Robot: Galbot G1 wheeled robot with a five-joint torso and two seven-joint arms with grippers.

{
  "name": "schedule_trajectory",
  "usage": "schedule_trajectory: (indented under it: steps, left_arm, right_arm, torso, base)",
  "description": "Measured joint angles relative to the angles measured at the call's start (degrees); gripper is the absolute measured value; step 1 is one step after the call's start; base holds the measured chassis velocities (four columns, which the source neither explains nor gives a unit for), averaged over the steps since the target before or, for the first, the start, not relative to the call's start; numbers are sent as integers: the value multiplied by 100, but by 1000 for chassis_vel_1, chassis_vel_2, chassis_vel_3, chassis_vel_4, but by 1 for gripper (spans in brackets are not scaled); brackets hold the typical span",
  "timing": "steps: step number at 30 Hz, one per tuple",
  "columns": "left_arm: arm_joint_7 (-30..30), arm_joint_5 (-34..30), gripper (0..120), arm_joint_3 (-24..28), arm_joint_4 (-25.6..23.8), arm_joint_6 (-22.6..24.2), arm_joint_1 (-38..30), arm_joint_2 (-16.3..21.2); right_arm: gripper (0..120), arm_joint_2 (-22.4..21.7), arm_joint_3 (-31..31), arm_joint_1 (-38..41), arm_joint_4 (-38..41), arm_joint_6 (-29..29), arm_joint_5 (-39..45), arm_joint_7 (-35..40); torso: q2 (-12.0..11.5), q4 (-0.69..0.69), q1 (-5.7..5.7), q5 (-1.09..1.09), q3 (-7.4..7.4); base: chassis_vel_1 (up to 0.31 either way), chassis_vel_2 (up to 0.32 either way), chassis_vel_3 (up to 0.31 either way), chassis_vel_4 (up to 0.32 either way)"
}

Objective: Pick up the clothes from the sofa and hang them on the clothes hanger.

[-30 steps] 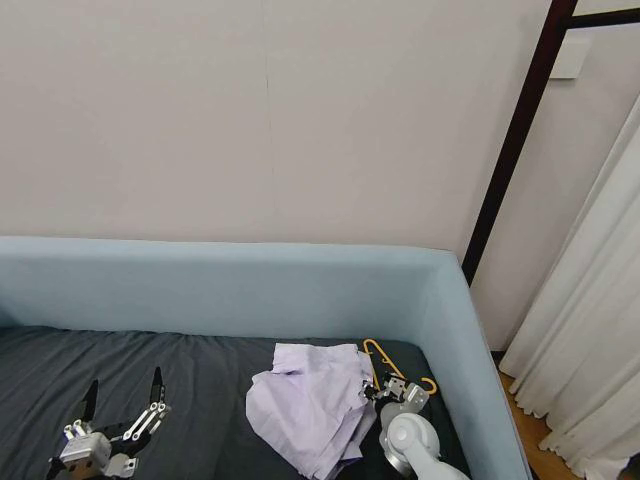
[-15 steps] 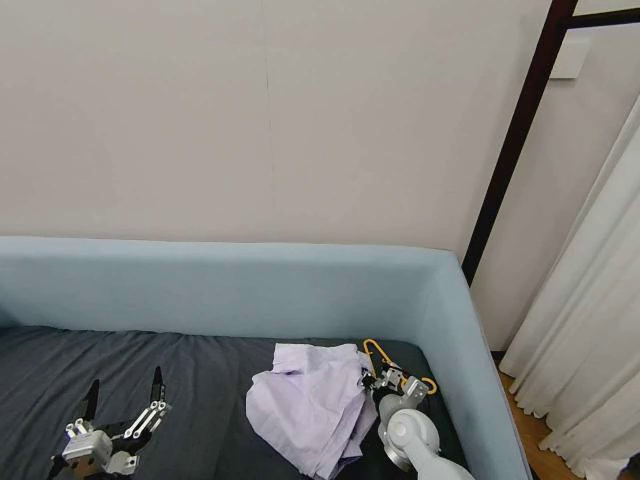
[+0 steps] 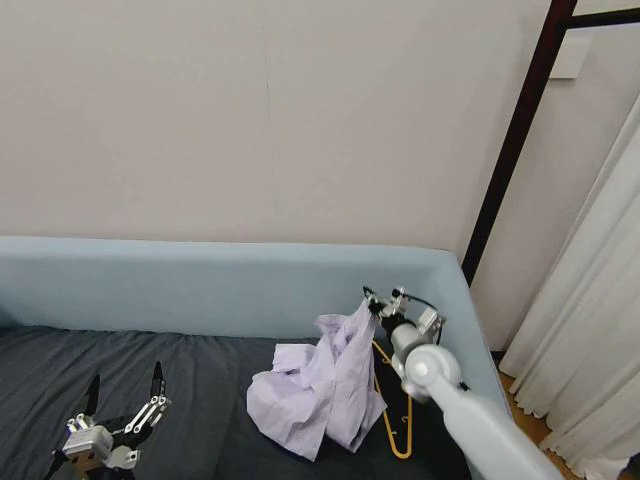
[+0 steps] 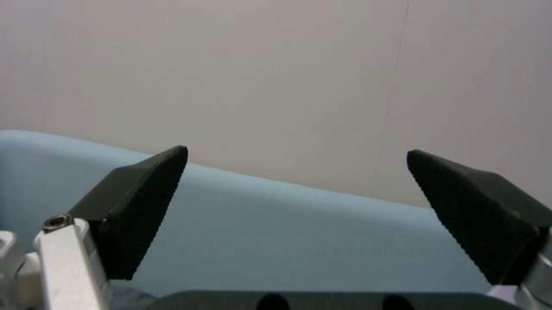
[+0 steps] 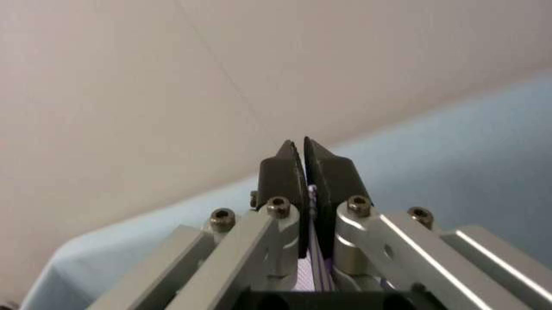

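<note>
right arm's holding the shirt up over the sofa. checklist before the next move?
1. Grasp: right gripper shut on the lavender shirt: ok.
2. Clearance: shirt fully off the sofa: not ok, its lower folds rest on it.
3. Snag: orange hanger free of the shirt: cannot tell, it sits against the shirt's edge, partly hidden.
4. Other arm: left gripper open, low over the sofa, apart from the shirt: ok.

Right end effector (image 5: 303,147) — black pads (image 5: 332,177), silver links, hex screws; arm pale grey, perhaps thin black cable.
</note>
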Motion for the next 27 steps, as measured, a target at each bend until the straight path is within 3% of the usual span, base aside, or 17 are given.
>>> schedule_trajectory:
  steps: [3,7,15,20,23,27]
  left_arm:
    - [-1,-22,100,-9,-13,-23,5,-21]
    - [-1,-57,100,-41,-34,-41,4,-34]
    - [-1,-84,100,-59,-19,-113,5,-73]
    - [4,-28,100,34,1,-158,11,-111]
    - [7,8,100,97,-64,-165,45,-100]
    - [9,11,100,100,-68,-194,75,-55]
  right_arm:
    - [0,-85,-212,931,3,-25,173,-49]
    - [0,-161,-377,1597,125,-56,362,-63]
    - [0,-431,-563,1986,705,-132,356,-167]
    - [0,-796,-737,848,1205,-84,-710,-377]
    - [0,-826,-870,-900,743,468,-2134,-1014]
    - [0,-537,-839,-1876,105,895,-2907,-1286]
  torso:
    - [0,3,1,0,0]
    - [0,2,0,-1,0]
    - [1,1,0,-1,-1]
    - [1,1,0,-1,-2]
    - [0,-2,0,3,-1]
    - [0,-1,0,3,0]
  base:
    - [0,0,0,0]
    - [0,0,0,0]
    - [0,0,0,0]
    - [0,0,0,0]
    - [0,0,0,0]
    - [0,0,0,0]
